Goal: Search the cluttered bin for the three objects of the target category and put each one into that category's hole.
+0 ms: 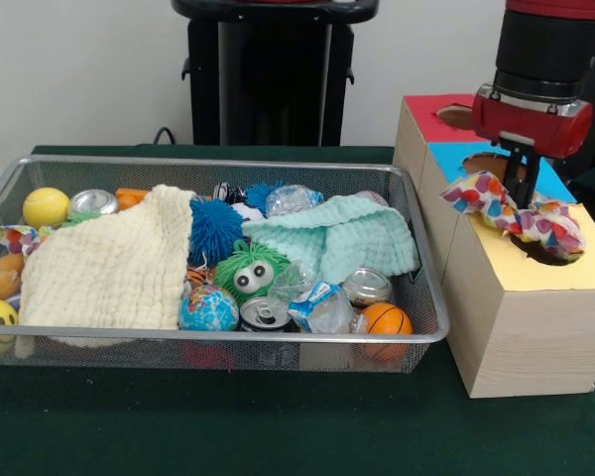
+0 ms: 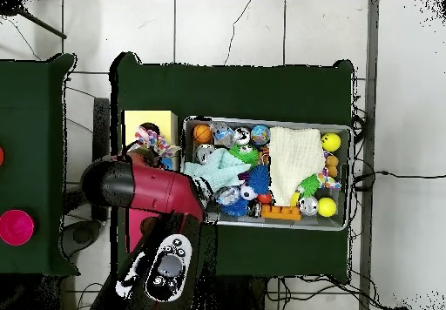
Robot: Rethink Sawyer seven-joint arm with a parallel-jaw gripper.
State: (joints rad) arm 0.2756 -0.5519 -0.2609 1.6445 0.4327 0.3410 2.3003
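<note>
Item: polka-dot cloth [image 1: 516, 210], draped over yellow hole [image 1: 545, 248] of wooden box [image 1: 521, 317], right of mesh bin [image 1: 278, 342]. Gripper [image 1: 521, 188] directly above box; we see its fingers pinching the cloth, prob. to feed it down. Cream cloth [image 1: 109, 263] & mint cloth [image 1: 337, 238] remain in bin, w/ balls, cans.

Cloth [image 1: 511, 206]: white, multicolour dots. Towels: cream [image 1: 109, 266], mint [image 1: 342, 241]. Box [image 1: 521, 307] top: red, blue, yellow. Surface [image 1: 228, 426]: dark green.
</note>
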